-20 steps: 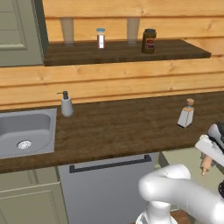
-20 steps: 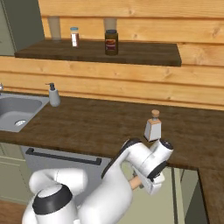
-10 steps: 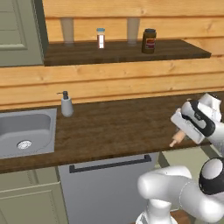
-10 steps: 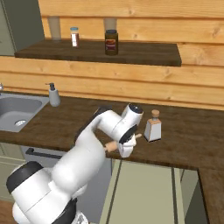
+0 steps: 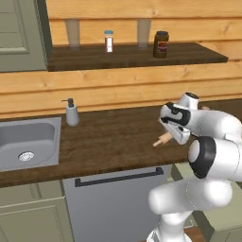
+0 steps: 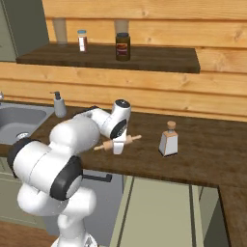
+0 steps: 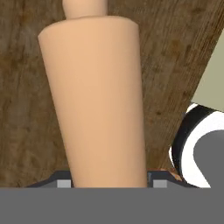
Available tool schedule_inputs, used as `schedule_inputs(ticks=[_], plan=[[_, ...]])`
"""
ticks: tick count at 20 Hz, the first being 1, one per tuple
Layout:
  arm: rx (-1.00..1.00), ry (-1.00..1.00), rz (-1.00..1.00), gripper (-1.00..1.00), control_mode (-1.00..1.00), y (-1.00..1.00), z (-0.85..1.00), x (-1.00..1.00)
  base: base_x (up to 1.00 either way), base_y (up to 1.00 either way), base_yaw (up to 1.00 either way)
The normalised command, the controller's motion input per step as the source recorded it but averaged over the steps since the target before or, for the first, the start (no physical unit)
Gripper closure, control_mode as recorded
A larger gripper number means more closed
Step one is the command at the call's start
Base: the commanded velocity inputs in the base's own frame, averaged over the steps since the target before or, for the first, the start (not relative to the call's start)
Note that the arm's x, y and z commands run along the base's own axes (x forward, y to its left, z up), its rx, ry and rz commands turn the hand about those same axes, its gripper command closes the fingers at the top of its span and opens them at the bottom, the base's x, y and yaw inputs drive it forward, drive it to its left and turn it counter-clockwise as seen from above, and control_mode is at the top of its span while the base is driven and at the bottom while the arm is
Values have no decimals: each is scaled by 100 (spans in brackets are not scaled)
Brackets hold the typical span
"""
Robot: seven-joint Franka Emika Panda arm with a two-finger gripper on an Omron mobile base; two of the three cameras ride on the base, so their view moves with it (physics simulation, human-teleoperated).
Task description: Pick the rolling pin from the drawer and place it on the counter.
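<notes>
My gripper [image 6: 117, 144] is shut on the rolling pin [image 6: 129, 140], a light tan wooden cylinder with knob ends, held roughly level just above the dark wood-plank counter [image 6: 202, 154]. From the left base view, the gripper [image 5: 173, 136] hangs over the counter [image 5: 113, 137] right of the middle, and one knob of the rolling pin [image 5: 162, 140] sticks out to the left. In the hand view the rolling pin [image 7: 96, 100] runs up from between the fingers over the counter [image 7: 22, 109]. The pale sage-green drawer [image 6: 159, 212] stands open below the counter's front edge.
A cork-topped bottle [image 6: 169, 140] stands on the counter just right of the gripper. A soap dispenser [image 5: 72, 113] sits beside the steel sink [image 5: 28, 142] at the left. Jars [image 6: 122, 46] line the higher shelf. A grey panel with a black bar handle [image 5: 118, 179] is under the counter.
The arm has swung up and left from low beside the drawer, carrying the rolling pin over the counter's front edge to above the countertop.
</notes>
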Motion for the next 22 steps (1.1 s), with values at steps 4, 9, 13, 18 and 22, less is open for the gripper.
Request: schedule_inputs(ticks=[4, 9, 13, 18, 22], plan=[[-4, 9, 0, 100, -100, -2, -63, 100, 0, 0, 0], [-10, 8, 0, -100, -100, -1, -77, 100, 0, 0, 0], [-1, 0, -3, -100, -100, -3, -10, 59, 0, 0, 0], [13, -15, -3, -100, -100, -2, 100, -47, 0, 0, 0], [7, -39, 2, -100, -100, -3, 100, -100, 0, 0, 0]])
